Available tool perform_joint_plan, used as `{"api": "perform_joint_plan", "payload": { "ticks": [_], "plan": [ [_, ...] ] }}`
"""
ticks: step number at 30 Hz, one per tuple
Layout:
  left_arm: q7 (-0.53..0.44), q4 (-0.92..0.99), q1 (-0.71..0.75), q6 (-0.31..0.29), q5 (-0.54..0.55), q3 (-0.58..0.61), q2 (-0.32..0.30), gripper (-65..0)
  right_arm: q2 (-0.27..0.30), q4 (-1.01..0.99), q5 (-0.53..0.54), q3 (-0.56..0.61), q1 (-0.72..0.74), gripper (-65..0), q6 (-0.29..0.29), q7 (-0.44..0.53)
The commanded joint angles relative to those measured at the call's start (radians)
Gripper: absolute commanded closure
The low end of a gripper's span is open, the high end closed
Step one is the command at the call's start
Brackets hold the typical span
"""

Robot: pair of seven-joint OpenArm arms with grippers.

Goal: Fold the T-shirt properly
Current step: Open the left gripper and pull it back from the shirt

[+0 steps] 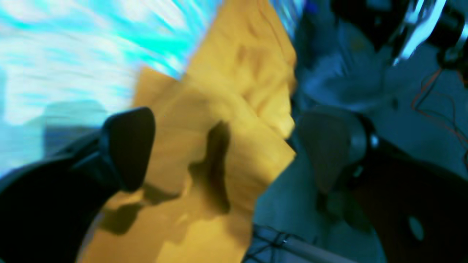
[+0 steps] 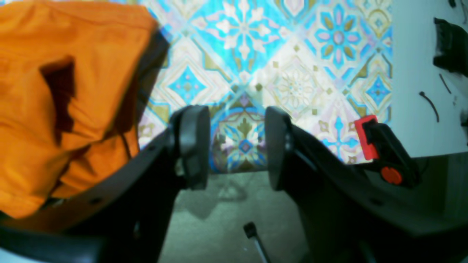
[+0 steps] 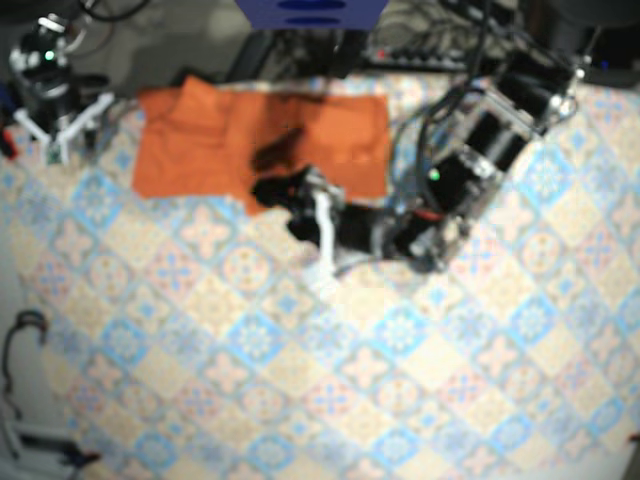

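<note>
At the far edge of the counter (image 3: pixel 300 380), which is covered in a blue and cream tile pattern, the orange T-shirt (image 3: pixel 200 140) lies as a wide, fairly flat rectangle. No sleeves stick out from its outline in the overhead view. They seem to be tucked in already, though the picture is soft and this is only a judgement. The top left corner looks turned over, and the lower edge near the middle is uneven.

The left arm reaches in from the right of the overhead view, and the left tool (image 3: pixel 278 190) hovers over the shirt's lower edge near its middle. The left wrist view is heavily smeared. In it the two fingers (image 1: pixel 128 146) stand wide apart with rumpled orange-yellow cloth between them. The tool looks released, hovering well above the fabric rather than pinching it.

The right tool (image 2: pixel 237 146) is also released, its fingers parted with only the patterned cover visible between them. In that view the shirt sits up and to the left, clear of the fingertips.

As a judgement, the task is partway done. The shirt appears narrowed into a band, but it is long and not yet a compact stack. At least one more fold across its length seems needed, plus smoothing of the rumpled part at the left tool.
</note>
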State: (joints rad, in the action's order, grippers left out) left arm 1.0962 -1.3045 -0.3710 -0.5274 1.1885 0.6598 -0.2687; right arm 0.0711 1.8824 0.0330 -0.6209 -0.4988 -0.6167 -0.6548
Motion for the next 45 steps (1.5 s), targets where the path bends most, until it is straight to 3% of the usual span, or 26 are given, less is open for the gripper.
{"api": "perform_joint_plan", "payload": {
  "ticks": [1, 5, 11, 16, 20, 27, 34, 45],
  "plan": [
    [-0.012, -0.031, -0.021, -0.01, 0.023, -0.031, -0.019, -65.0, 0.014, 0.012, 0.011, -0.006, 0.009, -24.5, 0.004, 0.017],
    [-0.014, -0.047, -0.006, -0.01, 0.024, -0.088, -0.091, -65.0, 0.014, -0.014, 0.035, -0.004, 0.018, -24.5, 0.004, 0.016],
    [-0.012, -0.063, 0.066, -0.01, 0.021, -0.176, -0.171, -65.0, 0.02, -0.06, 0.199, -0.004, 0.024, -25.1, -0.004, -0.073],
    [-0.015, -0.106, 0.128, -0.012, 0.021, -0.185, -0.218, -65.0, 0.085, -0.066, 0.311, 0.071, 0.018, -32.6, -0.004, -0.141],
    [-0.015, -0.106, 0.149, -0.012, 0.02, -0.185, -0.22, -65.0, 0.135, -0.068, 0.354, 0.169, 0.018, -38.9, -0.004, -0.176],
    [-0.015, -0.108, 0.183, -0.012, -0.008, -0.24, -0.22, -65.0, 0.14, -0.129, 0.405, 0.269, 0.024, -40.0, -0.004, -0.188],
    [-0.015, -0.108, 0.192, -0.013, -0.008, -0.246, -0.243, -65.0, 0.14, -0.228, 0.422, 0.289, 0.025, -40.0, -0.004, -0.182],
    [-0.015, -0.108, 0.197, -0.013, -0.008, -0.246, -0.244, -65.0, 0.151, -0.323, 0.568, 0.302, 0.068, -40.0, -0.004, -0.188]
  ]
}}
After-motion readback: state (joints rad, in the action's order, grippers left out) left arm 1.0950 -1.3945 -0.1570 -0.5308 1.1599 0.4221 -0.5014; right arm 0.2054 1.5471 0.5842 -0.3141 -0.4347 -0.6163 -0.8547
